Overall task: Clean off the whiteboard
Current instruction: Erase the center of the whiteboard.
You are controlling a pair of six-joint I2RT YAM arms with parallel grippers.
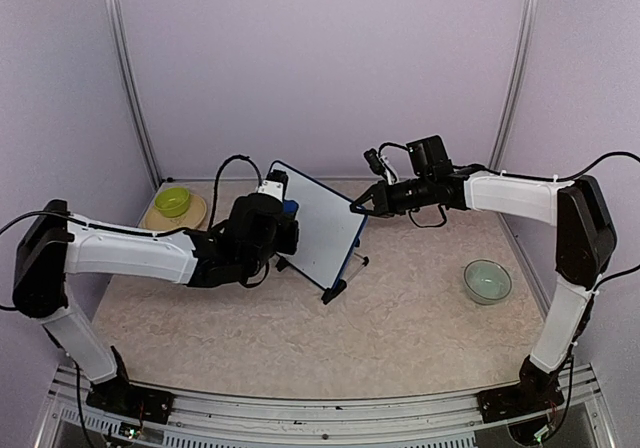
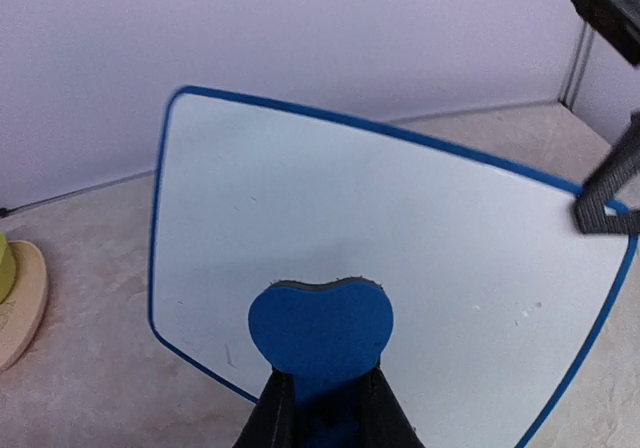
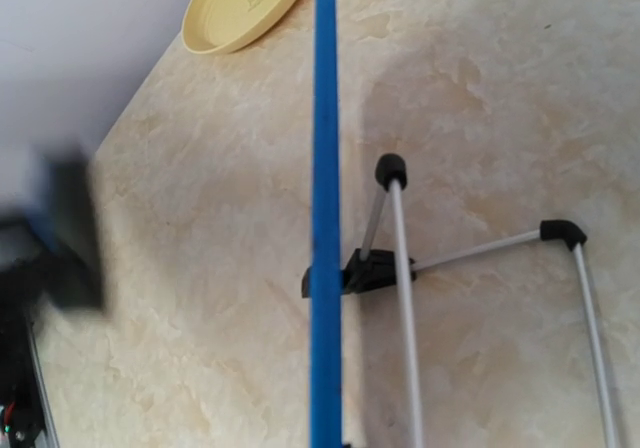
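The whiteboard [image 1: 322, 230] stands tilted on its black-tipped legs [image 1: 335, 290] mid-table. Its face is blank white in the left wrist view [image 2: 400, 238], with only faint specks. My left gripper [image 2: 322, 403] is shut on a blue heart-shaped eraser [image 2: 320, 328], which it holds against the lower middle of the board. In the top view that gripper [image 1: 286, 211] is at the board's left side. My right gripper [image 1: 357, 208] is shut on the board's upper right edge; its dark fingers [image 2: 603, 196] show there. The right wrist view sees the blue frame [image 3: 325, 218] edge-on and the legs [image 3: 400, 258] behind it.
A yellow plate [image 1: 170, 214] with a green bowl [image 1: 173, 201] sits at the back left and also shows in the right wrist view [image 3: 245, 13]. A pale green bowl [image 1: 487, 281] sits at the right. The walls stand close behind the board.
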